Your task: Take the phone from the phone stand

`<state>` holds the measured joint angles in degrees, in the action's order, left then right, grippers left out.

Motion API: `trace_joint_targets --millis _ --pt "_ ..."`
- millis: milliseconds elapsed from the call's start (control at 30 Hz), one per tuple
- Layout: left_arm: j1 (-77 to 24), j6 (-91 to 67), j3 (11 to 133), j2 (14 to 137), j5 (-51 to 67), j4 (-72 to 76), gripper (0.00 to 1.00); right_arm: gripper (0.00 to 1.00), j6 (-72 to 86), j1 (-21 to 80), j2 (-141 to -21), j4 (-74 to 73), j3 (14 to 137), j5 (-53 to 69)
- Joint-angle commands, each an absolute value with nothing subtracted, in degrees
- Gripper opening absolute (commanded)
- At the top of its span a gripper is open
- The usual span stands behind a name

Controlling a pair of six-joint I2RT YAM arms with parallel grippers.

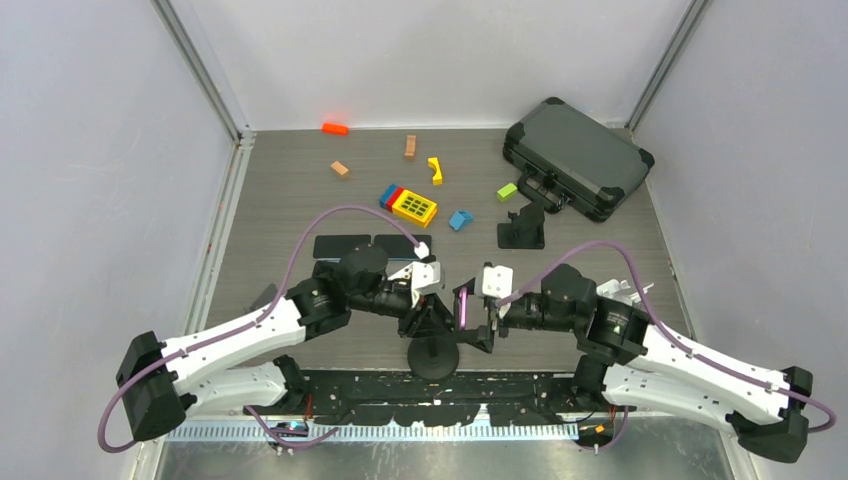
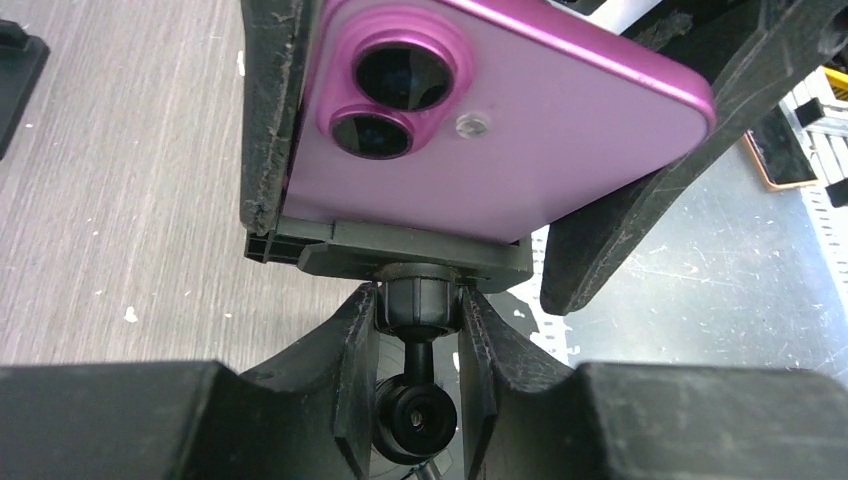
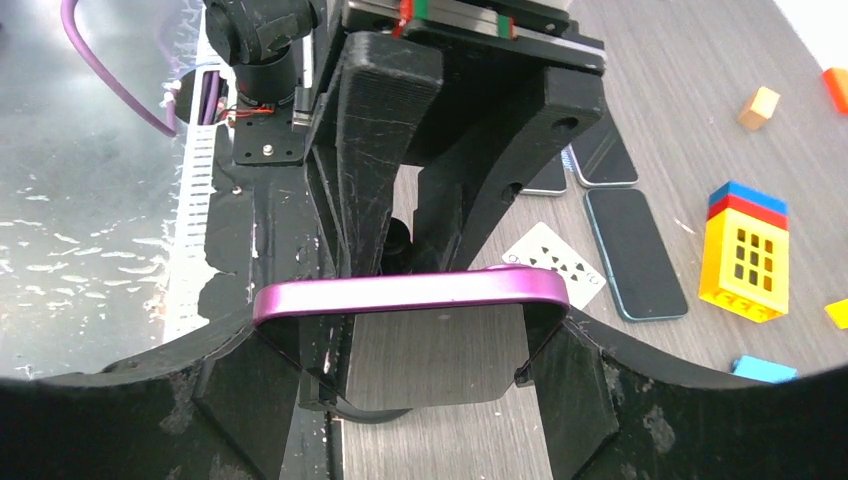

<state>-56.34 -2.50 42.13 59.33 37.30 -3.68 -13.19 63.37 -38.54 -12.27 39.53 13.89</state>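
A purple phone (image 1: 463, 308) stands on edge in a black phone stand (image 1: 432, 355) near the table's front edge. In the left wrist view the phone's back (image 2: 500, 140) with two lenses rests against the stand's cradle (image 2: 415, 250). My left gripper (image 2: 420, 300) is shut on the stand's neck just under the cradle. My right gripper (image 3: 410, 345) is shut on the phone (image 3: 410, 292), one finger on each long side. In the top view the left gripper (image 1: 428, 312) and the right gripper (image 1: 480, 312) meet at the stand.
Several dark phones (image 1: 370, 246) and a playing card (image 3: 555, 270) lie flat behind the stand. A second black stand (image 1: 522, 228) and a black case (image 1: 578, 157) are at the back right. Toy blocks (image 1: 413, 205) are scattered across the back.
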Motion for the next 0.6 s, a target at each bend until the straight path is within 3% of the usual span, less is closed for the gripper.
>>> trace_joint_targets --millis 0,167,567 --pt "-55.43 -0.26 42.57 58.45 37.78 -3.55 0.00 0.00 -9.59 52.35 -41.16 -3.96 44.70 24.50" --pt "-55.46 -0.26 42.89 58.24 39.11 -3.87 0.00 0.00 -7.01 40.30 -47.08 -0.37 45.47 38.89" --pt "-55.55 -0.26 43.15 58.48 38.58 -5.47 0.00 0.00 -16.28 38.97 -52.92 -2.10 48.02 39.77"
